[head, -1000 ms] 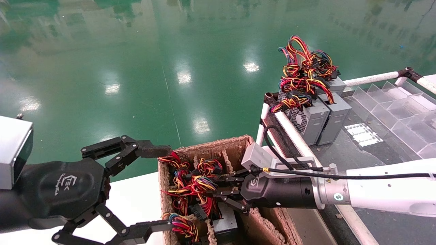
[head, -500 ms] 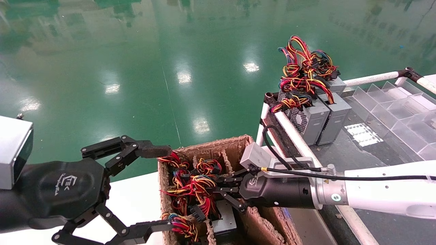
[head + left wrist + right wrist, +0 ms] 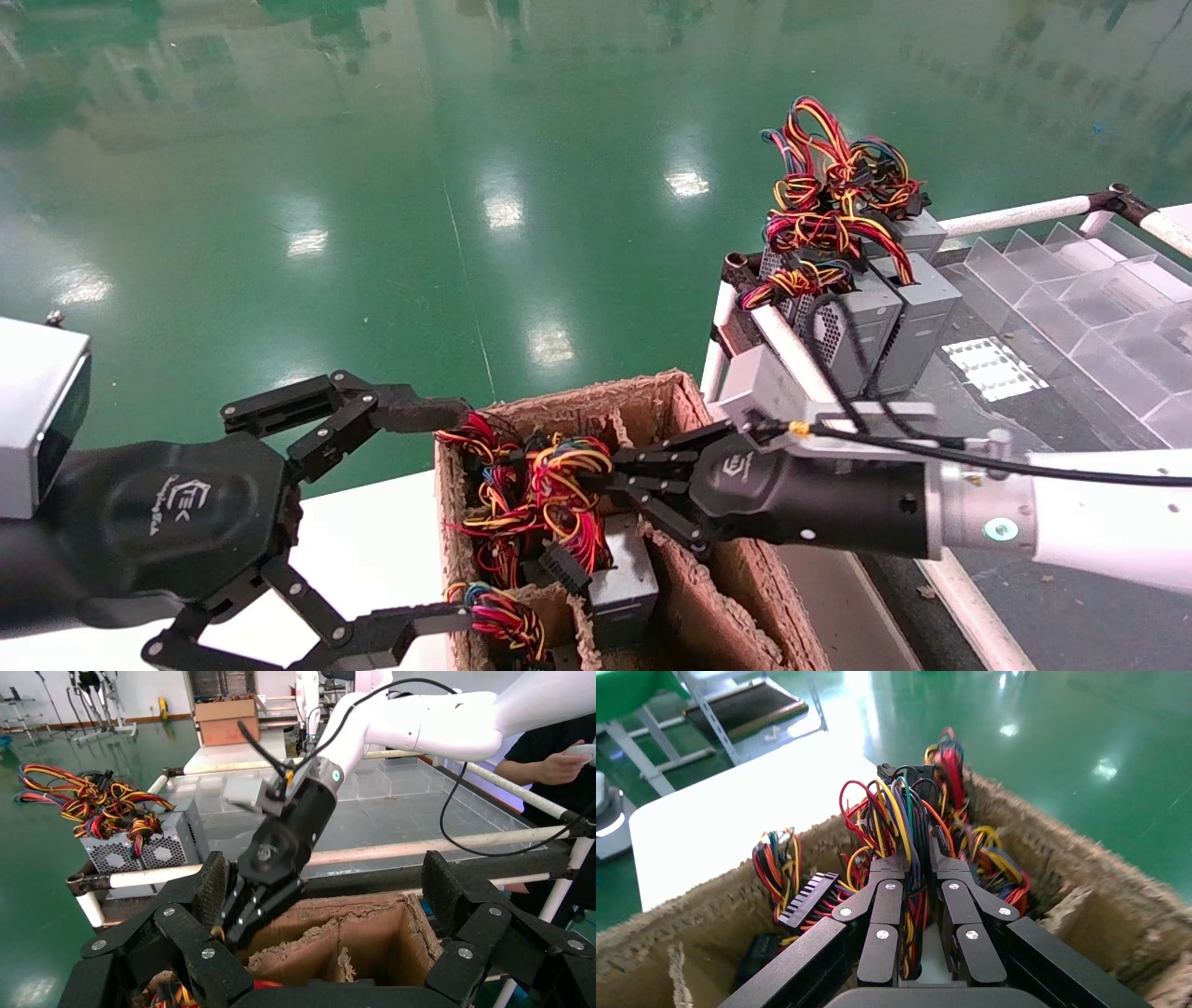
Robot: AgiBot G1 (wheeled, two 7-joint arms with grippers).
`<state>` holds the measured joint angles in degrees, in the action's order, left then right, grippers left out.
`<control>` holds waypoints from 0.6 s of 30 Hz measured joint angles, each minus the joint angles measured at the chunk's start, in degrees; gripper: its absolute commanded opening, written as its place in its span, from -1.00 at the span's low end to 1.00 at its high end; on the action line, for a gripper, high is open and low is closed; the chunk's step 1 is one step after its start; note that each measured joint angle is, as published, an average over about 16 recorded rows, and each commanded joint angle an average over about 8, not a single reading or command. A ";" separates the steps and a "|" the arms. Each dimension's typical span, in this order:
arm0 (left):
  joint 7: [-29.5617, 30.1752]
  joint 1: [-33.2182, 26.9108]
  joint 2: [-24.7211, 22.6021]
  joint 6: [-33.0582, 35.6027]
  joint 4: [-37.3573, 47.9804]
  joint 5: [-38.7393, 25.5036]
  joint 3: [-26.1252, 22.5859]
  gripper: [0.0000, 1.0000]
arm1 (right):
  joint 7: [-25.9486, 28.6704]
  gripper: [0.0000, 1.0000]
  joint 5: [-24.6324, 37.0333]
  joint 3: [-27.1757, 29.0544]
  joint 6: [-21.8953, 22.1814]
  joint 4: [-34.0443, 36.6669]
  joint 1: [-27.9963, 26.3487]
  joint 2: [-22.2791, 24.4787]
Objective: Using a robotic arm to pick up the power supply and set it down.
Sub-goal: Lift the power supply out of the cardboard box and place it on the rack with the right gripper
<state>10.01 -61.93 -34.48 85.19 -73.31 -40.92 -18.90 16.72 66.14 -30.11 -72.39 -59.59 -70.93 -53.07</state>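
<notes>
The power supply (image 3: 622,578), a small grey box, hangs partly raised in the brown carton (image 3: 652,396) by its bundle of red, yellow and black wires (image 3: 559,485). The robotic arm on my right reaches in from the right, and its gripper (image 3: 605,480) is shut on that bundle. In the right wrist view the fingers (image 3: 888,896) squeeze the wires (image 3: 905,818) from both sides. My left gripper (image 3: 445,514) stands open at the carton's left side, holding nothing. The left wrist view shows the right gripper (image 3: 232,927) dipping into the carton (image 3: 365,931).
More power supplies (image 3: 852,326) with tangled wires stand on the railed rack at the right, next to clear plastic dividers (image 3: 1099,298). Other wire bundles (image 3: 498,620) fill the carton's left compartments. A white table (image 3: 372,550) lies under the carton. A person (image 3: 555,762) stands behind the rack.
My right gripper has risen with the wire bundle. The grey box has come up higher in its compartment. The left arm has not moved.
</notes>
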 measured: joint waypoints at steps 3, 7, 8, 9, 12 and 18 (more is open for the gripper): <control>0.00 0.00 0.00 0.00 0.00 0.01 -0.01 1.00 | 0.39 -1.00 -1.55 1.04 -0.59 -0.52 -0.40 1.11; -0.01 0.00 0.01 -0.01 0.00 0.01 -0.02 1.00 | 1.09 -1.00 -3.52 2.47 -1.14 -1.10 -1.14 2.52; -0.01 -0.01 0.01 -0.01 0.00 0.01 -0.02 1.00 | 1.26 -1.00 -4.00 2.84 -1.22 -1.24 -1.35 2.87; -0.01 -0.01 0.01 -0.01 0.00 0.02 -0.02 1.00 | 1.44 -1.00 -4.49 3.21 -1.28 -1.37 -1.56 3.21; -0.02 -0.01 0.01 -0.01 0.00 0.02 -0.03 1.00 | 2.00 -1.00 -5.89 4.31 -1.40 -1.72 -2.22 4.15; -0.02 -0.01 0.02 -0.02 0.00 0.03 -0.05 1.00 | 2.76 -1.00 -8.11 6.29 -0.99 -2.14 -3.45 5.53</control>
<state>9.99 -61.94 -34.46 85.17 -73.31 -40.89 -18.95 19.49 58.03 -23.82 -73.38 -61.73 -74.38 -47.54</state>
